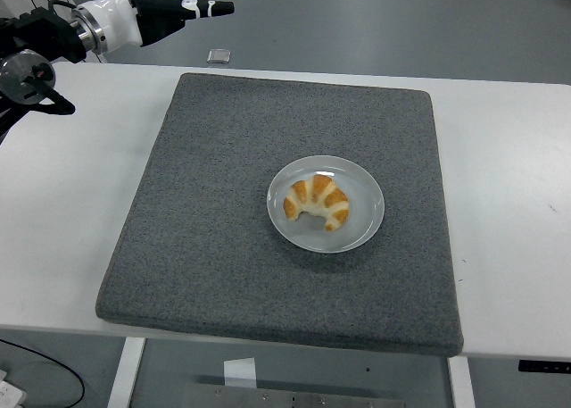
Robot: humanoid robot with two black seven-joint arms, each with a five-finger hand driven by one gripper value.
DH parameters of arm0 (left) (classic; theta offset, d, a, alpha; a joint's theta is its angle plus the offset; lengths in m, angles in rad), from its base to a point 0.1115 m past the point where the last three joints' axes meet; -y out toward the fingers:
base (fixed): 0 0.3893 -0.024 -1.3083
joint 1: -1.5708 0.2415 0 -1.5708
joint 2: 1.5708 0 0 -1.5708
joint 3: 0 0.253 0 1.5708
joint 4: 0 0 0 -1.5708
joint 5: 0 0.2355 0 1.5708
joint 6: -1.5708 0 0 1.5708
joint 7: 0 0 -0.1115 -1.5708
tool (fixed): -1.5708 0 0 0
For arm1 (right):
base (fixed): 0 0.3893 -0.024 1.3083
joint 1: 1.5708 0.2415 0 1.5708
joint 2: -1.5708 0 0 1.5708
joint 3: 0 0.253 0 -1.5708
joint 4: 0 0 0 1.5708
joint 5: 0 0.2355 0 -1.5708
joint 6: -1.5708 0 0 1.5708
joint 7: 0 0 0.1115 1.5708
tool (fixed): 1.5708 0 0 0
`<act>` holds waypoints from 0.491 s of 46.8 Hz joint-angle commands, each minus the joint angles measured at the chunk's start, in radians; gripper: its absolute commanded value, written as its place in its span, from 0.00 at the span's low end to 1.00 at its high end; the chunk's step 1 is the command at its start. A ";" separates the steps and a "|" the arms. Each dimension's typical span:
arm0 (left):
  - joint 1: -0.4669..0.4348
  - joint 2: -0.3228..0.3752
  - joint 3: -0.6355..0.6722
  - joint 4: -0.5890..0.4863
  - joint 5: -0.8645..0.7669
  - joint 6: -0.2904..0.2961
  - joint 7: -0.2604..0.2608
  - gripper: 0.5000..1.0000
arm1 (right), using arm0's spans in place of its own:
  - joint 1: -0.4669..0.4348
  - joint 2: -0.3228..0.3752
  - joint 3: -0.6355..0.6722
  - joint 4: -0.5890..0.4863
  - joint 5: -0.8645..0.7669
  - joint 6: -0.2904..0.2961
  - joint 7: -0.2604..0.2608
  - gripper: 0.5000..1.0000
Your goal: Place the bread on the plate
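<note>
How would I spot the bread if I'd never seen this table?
Find the large grey felt mat covering the white table. Right of its centre sits a round white plate. The golden, curved croissant-shaped bread lies on it, the only food there.

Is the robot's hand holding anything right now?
No. The left hand is up in the far left corner with straight fingers, holding nothing. The bread lies on the plate.

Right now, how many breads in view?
1. The bread lies on the plate, on the grey mat slightly right of its centre. Nothing in view could hide another. The left hand is open at the top-left corner, holding nothing.
</note>
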 commanded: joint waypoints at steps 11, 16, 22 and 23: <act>0.012 0.030 -0.018 0.036 -0.115 -0.020 0.013 1.00 | 0.000 0.000 0.000 0.000 0.000 0.000 0.000 0.86; 0.025 0.033 -0.018 0.044 -0.190 -0.020 0.016 1.00 | 0.000 0.000 0.000 0.000 0.000 0.000 -0.001 0.86; 0.047 0.030 -0.017 0.066 -0.247 -0.020 0.017 1.00 | 0.000 0.000 0.000 0.000 0.000 0.000 -0.001 0.86; 0.050 0.027 -0.018 0.069 -0.250 -0.020 0.017 1.00 | 0.000 0.000 0.000 0.000 0.000 0.000 0.000 0.86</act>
